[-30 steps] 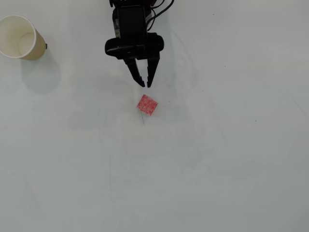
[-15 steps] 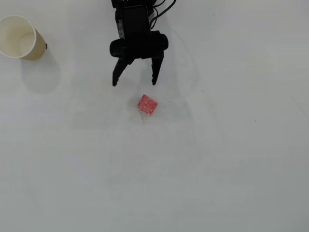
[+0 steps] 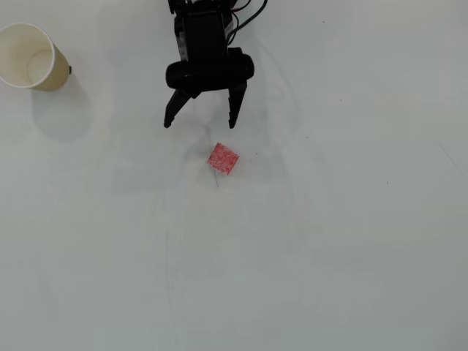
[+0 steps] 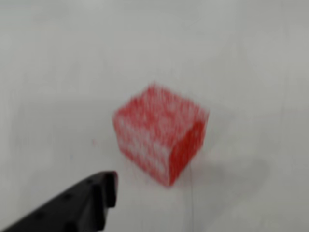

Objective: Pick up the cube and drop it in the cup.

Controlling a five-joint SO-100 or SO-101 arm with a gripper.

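Spreading wider than half a second ago, the gripper (image 3: 199, 135) now shows its 2 black fingers well apart in the overhead view, the left tip having swung farther outward while the arm's body sits in almost the same spot; a full second ago the tips were nearly together.

Going left to right in the overhead view: the cup (image 3: 53, 69) stands at the far left corner of the white table (image 3: 351, 248), its mouth open upward. Only a pale inside is visible; nothing can be seen in it. A soft shadow falls on the table just nearer than the cup.

Well to the right of it, the arm reaches in from the far edge, jaws open and holding nothing, tips pointing toward the near side.

Just beyond the tips, slightly right of their midline, the cube (image 3: 223, 159) rests on the table, turned at an angle, touched by neither finger.

The blurred wrist view shows the cube (image 4: 161, 137) close up, with 1 black fingertip (image 4: 99, 191) at the lower left, apart from it.
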